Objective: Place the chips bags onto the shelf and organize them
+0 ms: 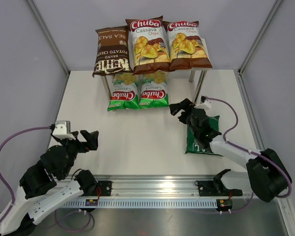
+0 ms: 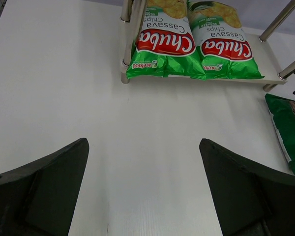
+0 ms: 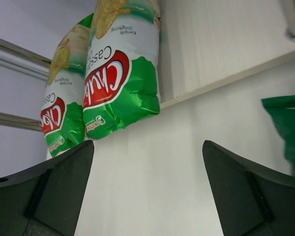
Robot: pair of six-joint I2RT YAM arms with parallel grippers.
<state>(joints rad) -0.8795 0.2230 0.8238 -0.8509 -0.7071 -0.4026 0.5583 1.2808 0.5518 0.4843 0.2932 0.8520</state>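
Observation:
The shelf [image 1: 199, 86] stands at the back of the table. Its top tier carries a dark brown Kettle bag [image 1: 110, 51] and two white-brown Chuba bags [image 1: 147, 44] [image 1: 187, 44]. Two light green Chuba bags [image 1: 124, 92] [image 1: 154, 91] lie on the lower tier, whose right part [image 2: 265, 54] is bare. A dark green bag [image 1: 201, 140] lies flat on the table at the right, partly under the right arm. My right gripper [image 1: 183, 107] hovers open just beyond that bag, near the shelf's right leg. My left gripper [image 1: 83, 139] is open over the table at the near left, holding nothing.
White enclosure walls [image 1: 19, 64] stand on both sides and at the back. The arms' mounting rail [image 1: 152, 189] runs along the near edge. A purple cable [image 1: 19, 135] loops beside the left arm.

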